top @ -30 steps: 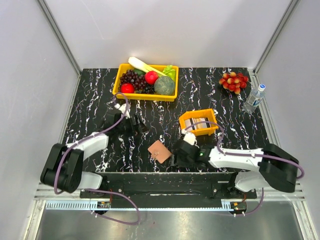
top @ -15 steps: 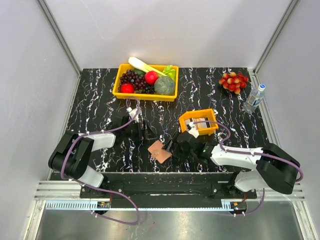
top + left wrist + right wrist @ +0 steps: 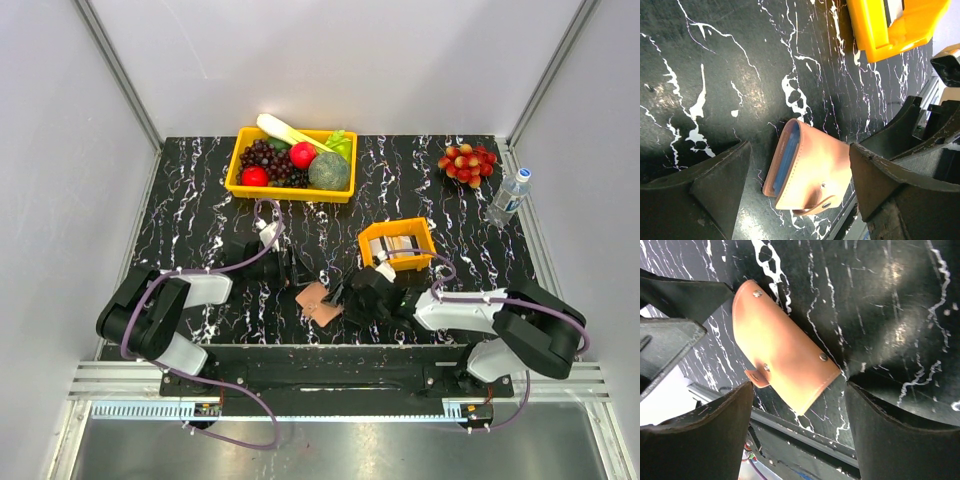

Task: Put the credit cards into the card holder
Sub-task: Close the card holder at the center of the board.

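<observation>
Black marble-like table (image 3: 180, 200) with white veins fills the floor of a booth with plain pale walls (image 3: 350, 60) and metal posts in the corners. At the far side stands a yellow bin (image 3: 232, 168) with fruit and vegetables. A bunch of red and yellow fruit (image 3: 467, 162) and a water bottle (image 3: 509, 195) are at the far right.

Right of centre is a small orange tray (image 3: 368, 243). The credit cards (image 3: 398, 245) are inside it, seen only as pale grey and white strips.

The card holder (image 3: 318, 303) lies flat near the front edge, at the middle. It is tan-pink and folded. It has metal studs and a short snap tab, and a bluish lining shows at its open edge in the left wrist view.

The left gripper (image 3: 800, 147) and the right gripper (image 3: 798, 385) face each other over it. Both have their jaws spread wide, one finger on each side of the card holder, and neither clamps it.
</observation>
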